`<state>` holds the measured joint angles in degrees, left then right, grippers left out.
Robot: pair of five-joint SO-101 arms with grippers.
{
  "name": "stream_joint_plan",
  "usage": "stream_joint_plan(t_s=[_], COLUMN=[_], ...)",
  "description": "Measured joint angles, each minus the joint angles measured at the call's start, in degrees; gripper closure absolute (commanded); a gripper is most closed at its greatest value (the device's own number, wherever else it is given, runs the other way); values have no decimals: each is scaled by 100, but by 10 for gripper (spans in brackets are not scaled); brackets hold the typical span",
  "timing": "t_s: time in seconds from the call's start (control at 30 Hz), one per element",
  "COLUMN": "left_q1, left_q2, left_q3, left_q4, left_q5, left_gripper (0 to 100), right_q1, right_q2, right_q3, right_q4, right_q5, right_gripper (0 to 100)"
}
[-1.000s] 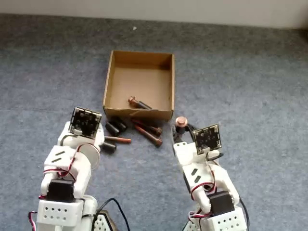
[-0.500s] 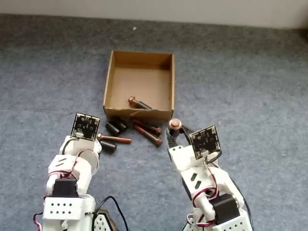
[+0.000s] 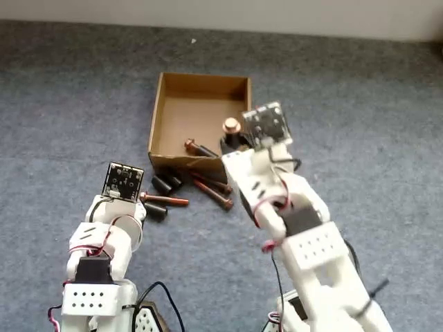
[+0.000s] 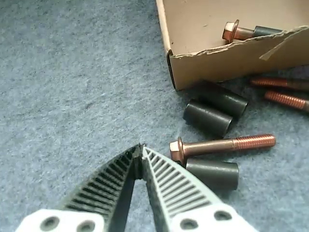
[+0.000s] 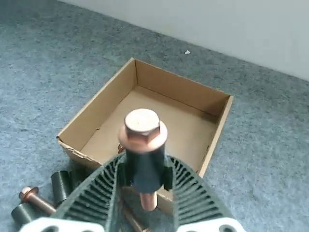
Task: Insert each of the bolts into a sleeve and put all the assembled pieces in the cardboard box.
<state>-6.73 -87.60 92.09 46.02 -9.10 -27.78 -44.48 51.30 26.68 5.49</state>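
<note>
Grey carpeted surface (image 3: 360,104) is carrying every item listed.

- Cardboard box (image 3: 154,124) (image 5: 159,82) (image 4: 217,63): sitting open-topped beyond both arms.
- Boxed piece (image 3: 199,148) (image 4: 246,33): a bolt in a sleeve, lying inside the box against the near wall. Its long axis is running roughly along that wall, with the head pointing left.
- Held piece (image 3: 231,131) (image 5: 145,169): a bolt in a black sleeve, standing nearly upright over the box's near wall, head up and threaded tip pointing down. The right arm (image 3: 277,200) is gripping it, with the right jaws closed on the sleeve.
- Loose bolt (image 3: 166,200) (image 4: 222,144): lying flat in front of the box, head pointing left toward the left arm (image 3: 114,207), thread pointing right.
- Two more bolts (image 3: 214,191): lying side by side on a diagonal, heads pointing near-right and threads toward the box.
- Near sleeve (image 3: 156,212) (image 4: 212,175): lying just beside the loose bolt.
- Paired sleeves (image 3: 166,183) (image 4: 215,108): lying together by the box's near-left corner.
- Left jaws: pressed together with nothing between them, hanging over the carpet close to the loose bolt's head.
</note>
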Motion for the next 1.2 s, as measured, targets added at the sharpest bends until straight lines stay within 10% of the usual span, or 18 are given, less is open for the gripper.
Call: stream_joint_plan(t_s=[0.5, 1.2], left_q1=[0, -1134], left_q2=[0, -607], left_q3=[0, 0], left_q4=[0, 0], left_q5=[0, 0], left_gripper=[989, 990], right_q1=[26, -457], right_q2=[4316, 2488], right_q3=[-1697, -1846], right_q4=[-967, 1266], right_q5=[0, 9], right_gripper=[914, 866])
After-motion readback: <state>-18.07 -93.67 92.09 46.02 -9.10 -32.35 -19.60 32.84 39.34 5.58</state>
